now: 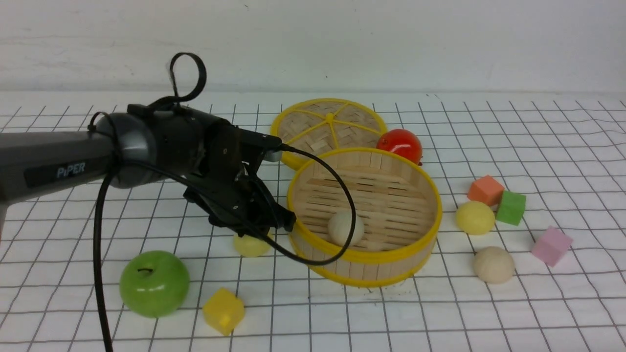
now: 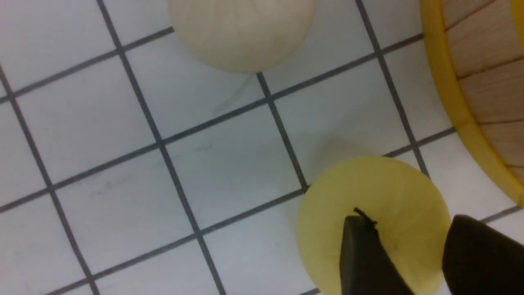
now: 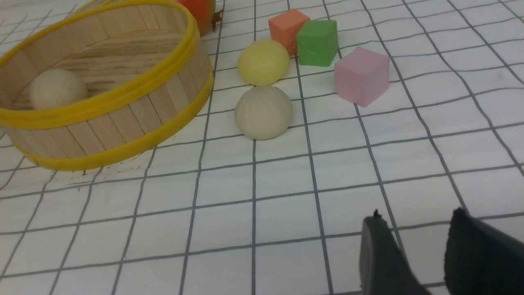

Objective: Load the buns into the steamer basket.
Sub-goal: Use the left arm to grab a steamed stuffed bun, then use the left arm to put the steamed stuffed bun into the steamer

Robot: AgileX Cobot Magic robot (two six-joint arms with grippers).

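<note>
Left wrist view: left gripper [image 2: 409,233], jaws parted and empty, hovers over the pale yellow bun [image 2: 368,192] just near-left of the steamer basket [image 2: 458,106]; pick step, so next: descend, straddle, close, lift over rim.

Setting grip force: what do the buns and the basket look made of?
Buns: smooth and matte with no glare, faint lines on the cream one. Likely foam or soft plastic; hardness can't be told. Basket: pale slats with visible grain, so it looks like bamboo or wood. Its yellow rims are uniform and slightly shiny, probably plastic.
</note>
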